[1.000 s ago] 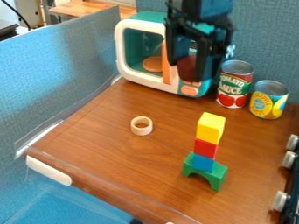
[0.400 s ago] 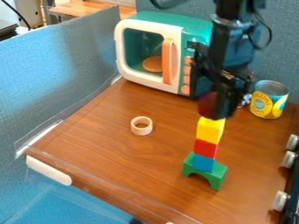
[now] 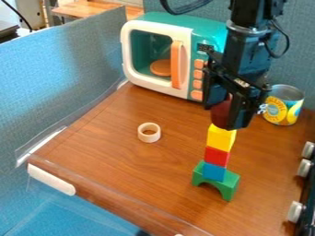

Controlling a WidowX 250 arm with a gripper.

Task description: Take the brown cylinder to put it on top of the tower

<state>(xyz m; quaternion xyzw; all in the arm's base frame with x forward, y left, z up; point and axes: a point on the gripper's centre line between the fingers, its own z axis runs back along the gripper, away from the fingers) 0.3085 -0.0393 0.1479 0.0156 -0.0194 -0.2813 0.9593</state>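
The black gripper (image 3: pixel 226 113) hangs from the top right over the tower, shut on the dark reddish-brown cylinder (image 3: pixel 219 114). Part of the cylinder is hidden by a finger. Its lower end is right above the yellow block (image 3: pixel 220 138); whether they touch, I cannot tell. Under the yellow block the tower stacks a red block (image 3: pixel 216 156), a blue block (image 3: pixel 214 172) and a green arch (image 3: pixel 230 185) standing on the wooden table (image 3: pixel 123 152).
A pale ring (image 3: pixel 148 132) lies left of the tower. Behind stands a teal and white toy microwave (image 3: pixel 157 83) with an orange handle. A yellow can (image 3: pixel 283 105) is right of the gripper, and silver knobs (image 3: pixel 296 211) line the right edge.
From in front of the microwave, the gripper has come right and down in the view with the cylinder, to just above the tower. The blocks have not moved.
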